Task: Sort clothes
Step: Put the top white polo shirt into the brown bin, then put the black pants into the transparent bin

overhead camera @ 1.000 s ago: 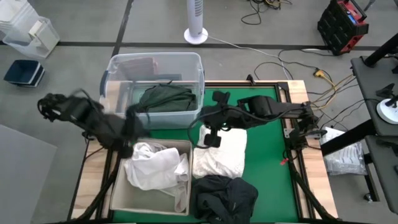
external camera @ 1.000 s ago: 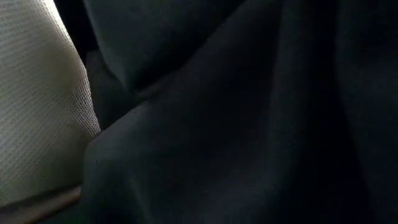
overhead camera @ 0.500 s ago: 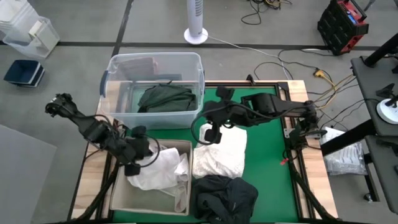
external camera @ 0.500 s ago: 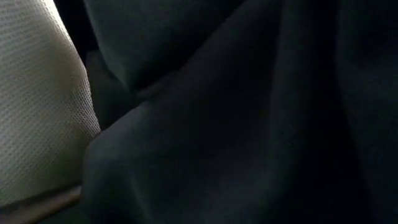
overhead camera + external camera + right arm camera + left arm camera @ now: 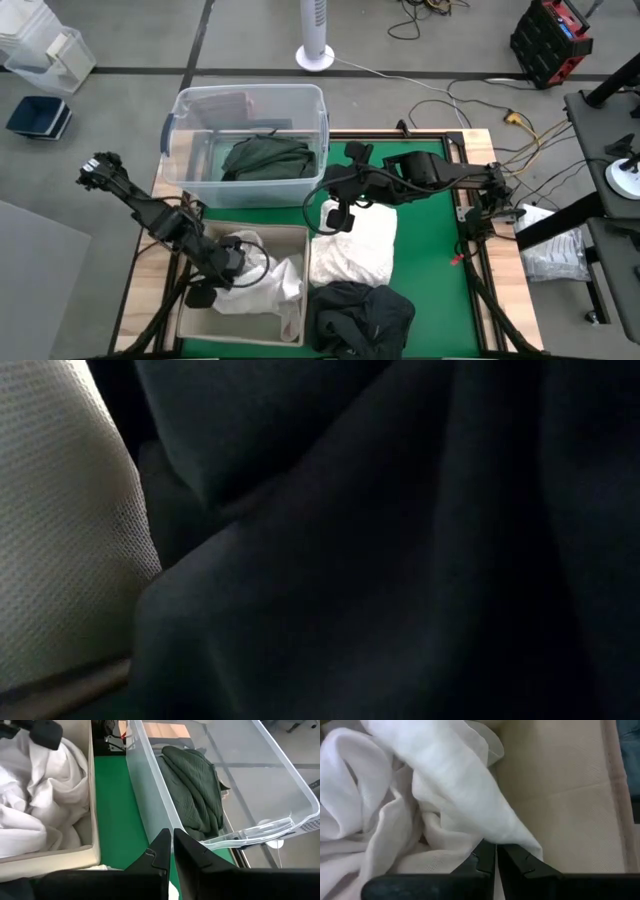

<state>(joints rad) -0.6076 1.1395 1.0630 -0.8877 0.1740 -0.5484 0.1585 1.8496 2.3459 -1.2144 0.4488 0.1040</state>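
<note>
So the left gripper (image 5: 205, 293) is down inside the beige fabric bin (image 5: 292, 325), fingers (image 5: 481, 861) pinched fully together with the white garment (image 5: 445, 790) bunched right against the tips. The cloth drapes down to the fingertips, but I honestly can't tell if any fabric is actually caught between them or just lying against them. In the high view that white garment (image 5: 262, 278) sits heaped in the far half of the bin, and the bin floor nearer the front edge is bare beige, so there's some room there.

The right gripper (image 5: 337, 218) is closed too, fingers touching, nothing in them. It hangs over the green mat (image 5: 430, 270), just at the near corner of the clear plastic tub (image 5: 318, 110), above the far edge of a folded white garment (image 5: 355, 250) lying on the mat. From its wrist camera the tub's wall (image 5: 145, 795) runs straight ahead of the fingertips, with a strip of green mat between that wall and the bin.

Inside the tub there's a dark green garment (image 5: 268, 157), crumpled toward the right side; the left part of the tub is open. A black garment (image 5: 362, 312) lies piled at the front edge of the table, just beside the bin and touching the folded white one. The low camera is basically smothered by that dark fabric (image 5: 400, 560), with a bit of the beige bin wall (image 5: 60, 520) at one side.

A strip along the right side of the mat is open, up to the wooden table edge (image 5: 482, 140).
</note>
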